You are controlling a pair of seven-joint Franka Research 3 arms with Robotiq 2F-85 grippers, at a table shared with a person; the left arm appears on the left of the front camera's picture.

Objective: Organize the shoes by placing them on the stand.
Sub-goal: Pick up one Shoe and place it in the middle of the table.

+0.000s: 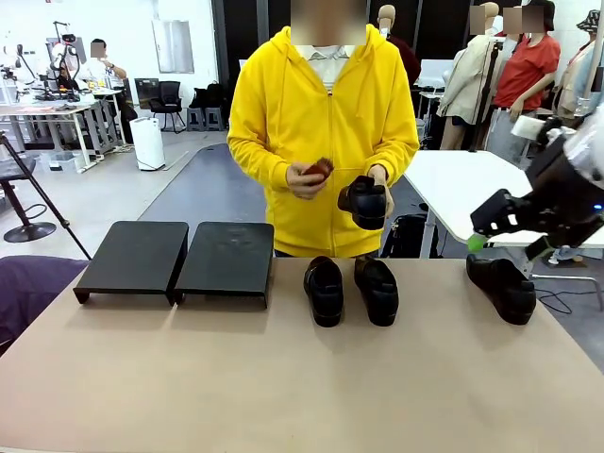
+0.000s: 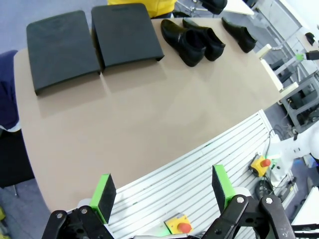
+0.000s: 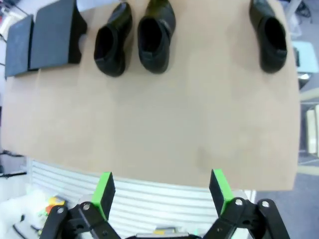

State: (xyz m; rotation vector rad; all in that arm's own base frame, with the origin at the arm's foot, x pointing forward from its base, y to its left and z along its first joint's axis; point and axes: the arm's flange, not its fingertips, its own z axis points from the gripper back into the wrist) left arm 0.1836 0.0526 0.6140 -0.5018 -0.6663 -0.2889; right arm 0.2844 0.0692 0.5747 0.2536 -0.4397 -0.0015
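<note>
Two black glossy shoes stand side by side on the tan table, right of two low black stands. A third shoe lies apart near the table's right edge. The person in a yellow hoodie holds another shoe above the far edge. My right gripper hangs open and empty well short of the third shoe. In the right wrist view the right gripper hovers over the near edge. My left gripper is open too, over the near left edge, far from the shoes.
The person's other hand holds a small reddish object. A ribbed white surface with red buttons on yellow boxes lies below the table's near edge. A white table stands behind at the right. The tabletop's near half is bare.
</note>
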